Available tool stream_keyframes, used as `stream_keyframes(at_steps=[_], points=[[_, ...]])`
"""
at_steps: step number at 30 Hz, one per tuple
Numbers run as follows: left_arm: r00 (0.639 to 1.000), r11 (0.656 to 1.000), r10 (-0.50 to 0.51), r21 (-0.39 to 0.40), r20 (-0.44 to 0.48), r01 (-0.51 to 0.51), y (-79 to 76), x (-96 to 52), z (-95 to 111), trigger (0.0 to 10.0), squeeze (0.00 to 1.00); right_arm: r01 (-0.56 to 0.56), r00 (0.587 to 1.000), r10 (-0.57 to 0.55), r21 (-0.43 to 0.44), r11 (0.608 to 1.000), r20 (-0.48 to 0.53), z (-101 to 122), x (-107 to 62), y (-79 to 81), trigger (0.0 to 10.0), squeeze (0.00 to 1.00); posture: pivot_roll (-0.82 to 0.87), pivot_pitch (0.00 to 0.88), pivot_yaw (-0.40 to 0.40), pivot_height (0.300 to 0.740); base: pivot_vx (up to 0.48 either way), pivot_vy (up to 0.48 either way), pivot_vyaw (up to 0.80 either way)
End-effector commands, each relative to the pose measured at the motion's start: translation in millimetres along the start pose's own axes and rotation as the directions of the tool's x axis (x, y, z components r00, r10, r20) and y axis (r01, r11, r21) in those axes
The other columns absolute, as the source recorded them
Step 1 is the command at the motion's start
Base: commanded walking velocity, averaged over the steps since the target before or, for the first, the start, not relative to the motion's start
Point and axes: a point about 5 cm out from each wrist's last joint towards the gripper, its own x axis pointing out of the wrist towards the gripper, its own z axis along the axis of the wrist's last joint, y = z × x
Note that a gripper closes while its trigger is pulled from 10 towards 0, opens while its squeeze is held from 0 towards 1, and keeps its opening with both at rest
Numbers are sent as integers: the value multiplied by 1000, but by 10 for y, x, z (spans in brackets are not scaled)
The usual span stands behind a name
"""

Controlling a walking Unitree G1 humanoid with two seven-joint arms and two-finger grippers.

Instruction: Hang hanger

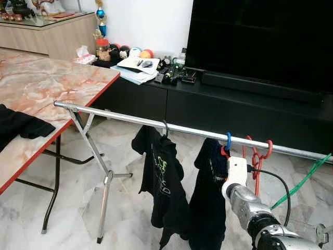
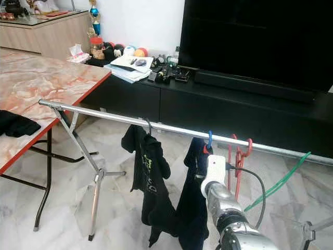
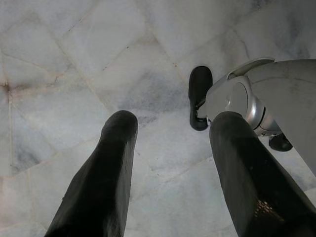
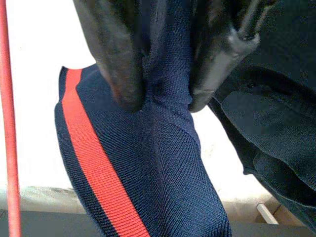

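**Right gripper clamped on navy garment at the rail**

The right gripper [image 4: 160, 94] was closed on a fold of the navy garment [image 4: 168, 163], which carried a red stripe; its two black fingers [image 4: 121, 64] pinched the cloth between them. The right arm [image 1: 244, 200] reached up from the near right to that garment, which hung by a blue hanger [image 1: 228, 140] hooked on the metal rail [image 1: 119, 117]. Just right of it, red hangers [image 1: 257, 156] sat on the same rail. To the left hung a black T-shirt [image 1: 161, 177] on a dark hook. Farther left stood the marble-topped table [image 1: 47, 88] with dark cloth [image 1: 21, 125] lying on it. Beyond the rail stood the black TV cabinet [image 1: 218, 104].

The left gripper [image 3: 168, 168] hung over the marble floor [image 3: 74, 74], its fingers spread apart and holding nothing.
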Motion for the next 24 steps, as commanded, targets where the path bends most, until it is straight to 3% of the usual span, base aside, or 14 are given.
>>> stream_keyframes(at_steps=[1,14,17,19,24], points=[[1000,1000,-3,-8,-16,3,-1,-5,-34,10000,0,3,1000,-3,-1,1000,-17,-47,-3,-4,0,0,211,0,-64,740,0,0,0],[1000,1000,-6,-26,-6,6,-48,16,-2,10000,0,7,1000,-6,-25,1000,16,26,-4,-42,0,0,204,0,-78,740,0,0,0],[1000,1000,-7,-27,-5,7,-60,20,3,10000,0,12,999,-10,-69,998,30,50,-5,-47,0,0,209,0,-83,740,0,0,0],[1000,999,-4,-32,-1,4,-68,24,9,10000,0,11,998,-5,-100,995,61,96,-5,-38,0,0,211,0,-86,740,0,0,0],[1000,999,4,-46,5,-4,-77,26,6,10000,0,15,987,0,-86,996,161,227,-16,-40,0,0,200,0,-85,740,0,0,0]])
